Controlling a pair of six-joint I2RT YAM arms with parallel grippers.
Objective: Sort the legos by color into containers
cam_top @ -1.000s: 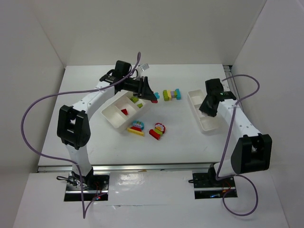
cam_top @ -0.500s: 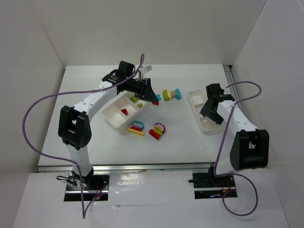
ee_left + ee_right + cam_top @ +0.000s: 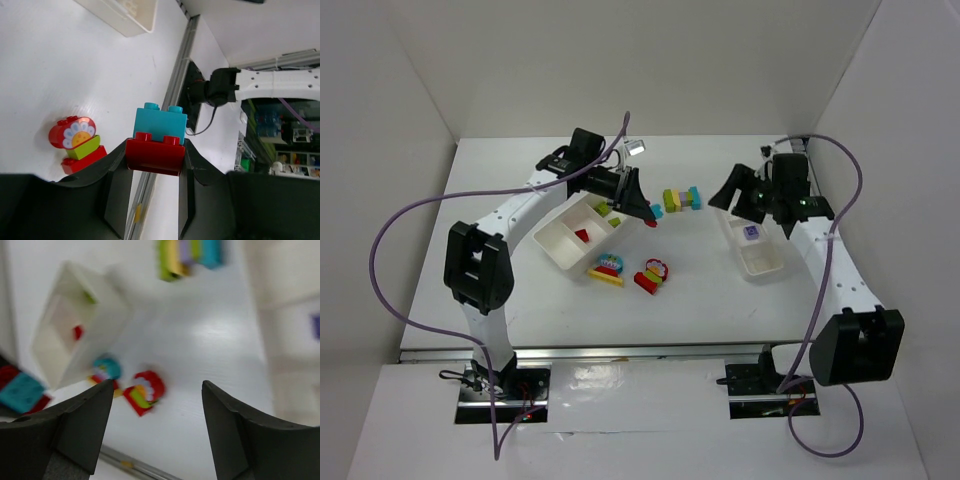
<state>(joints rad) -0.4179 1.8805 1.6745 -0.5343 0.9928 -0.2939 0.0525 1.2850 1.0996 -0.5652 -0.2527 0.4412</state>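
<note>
Left arm (image 3: pixel 500 215): white, rising from the lower left of the top view and bending over toward the centre.
Wide tray (image 3: pixel 556 242): white and divided, left of centre in the top view, lying at a slant. A red brick (image 3: pixel 582 236) lies inside it, with lime green bricks (image 3: pixel 606 210) toward its upper-right end.
Left gripper (image 3: pixel 154 156): pinching the red-and-cyan stack (image 3: pixel 159 135). Its fingers (image 3: pixel 118 165) press the sides of the red lower brick, and the cyan brick sits on top with its studs pointing away from the claw. In the top view it hangs at the wide tray's upper-right corner.
Yellow-based stack (image 3: pixel 606 268): on the table (image 3: pixel 700 300) just below the wide tray, cyan and red over a yellow piece.
Flower stack (image 3: pixel 653 273): just right of that one, red with a daisy face and a lime green wedge, outside both trays.
Brick row (image 3: pixel 682 199): lime green, yellow and cyan pieces joined in a line, upper centre, between the two claws.
Right gripper (image 3: pixel 156 390): spread wide, with nothing between its fingers (image 3: pixel 82 425). It sits at the upper right of the top view, over the narrow tray's upper end. Its own view is blurred.
Narrow tray (image 3: pixel 762 263): white and long, right of centre, with a purple brick (image 3: pixel 752 231) lying inside.
</note>
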